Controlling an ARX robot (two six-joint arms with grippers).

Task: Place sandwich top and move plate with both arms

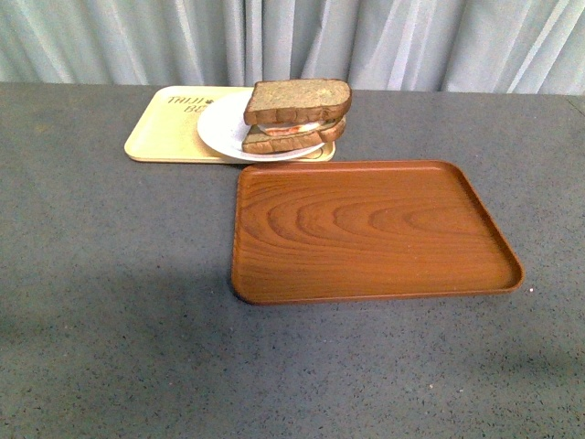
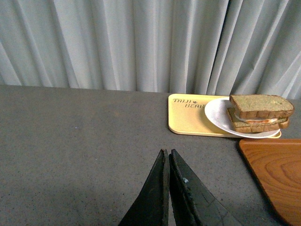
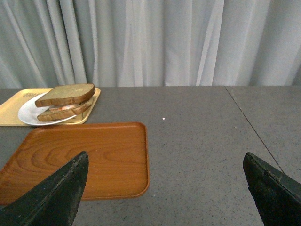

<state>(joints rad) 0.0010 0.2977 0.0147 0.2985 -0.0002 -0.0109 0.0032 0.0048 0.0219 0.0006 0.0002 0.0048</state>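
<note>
Looking across a grey table (image 1: 110, 302) from my body camera, I see the sandwich top (image 1: 298, 100) already resting on the filling and lower slice, upper centre of the frame. It sits on the white plate (image 1: 221, 128), which lies on the right part of a yellow tray (image 1: 160, 133) and overhangs its near edge. A bare brown wooden tray (image 1: 370, 229) fills the middle of the frame, just below the plate. Neither arm shows in this view. My left gripper (image 2: 168, 169), at the bottom of its wrist picture, has its jaws pressed together on nothing. My right gripper (image 3: 164, 183) has its jaws spread wide, one in each lower corner, holding nothing. I judge the bread step done; moving the plate with both arms remains, probably to the wooden tray.
</note>
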